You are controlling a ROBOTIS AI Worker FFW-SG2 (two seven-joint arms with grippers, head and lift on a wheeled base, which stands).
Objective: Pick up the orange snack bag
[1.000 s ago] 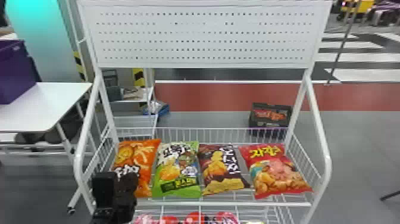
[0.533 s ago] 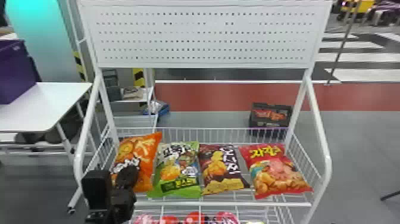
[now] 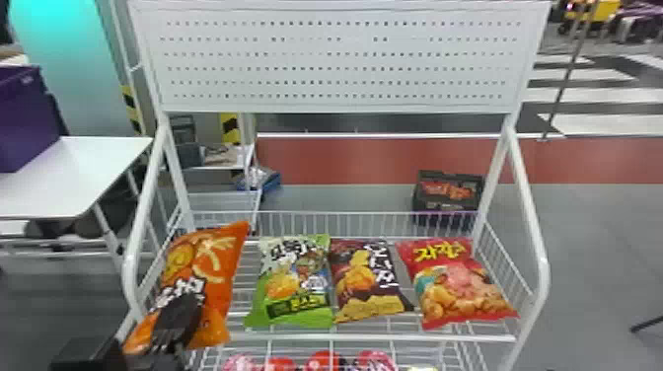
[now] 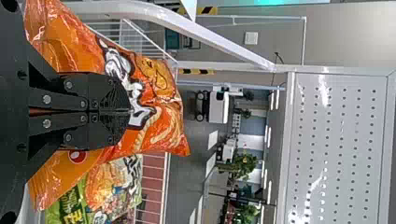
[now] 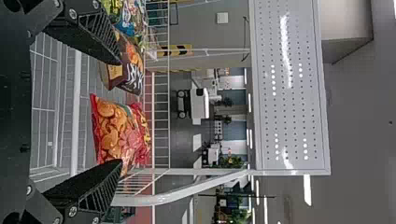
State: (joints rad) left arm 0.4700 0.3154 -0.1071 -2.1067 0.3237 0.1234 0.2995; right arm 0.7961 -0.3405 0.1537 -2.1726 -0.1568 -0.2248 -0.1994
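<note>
One orange bag (image 3: 219, 256), one green bag (image 3: 296, 291), one brown bag (image 3: 360, 281) and one red bag (image 3: 459, 286) make four. There is one white rack (image 3: 531, 207), one purple box (image 3: 24, 118) and one white table (image 3: 44, 192). Lower down, maybe five small packs (image 3: 323, 362), but their ends are cut off.

Three snack bags (image 3: 362, 283) lie side by side in the basket (image 3: 375, 338); left of them, a fourth bag (image 3: 217, 266) is in the left end effector (image 3: 182, 308). Further left, a box (image 3: 24, 118) sits on a table (image 3: 74, 182). Behind the basket is a crate (image 3: 423, 200).
</note>
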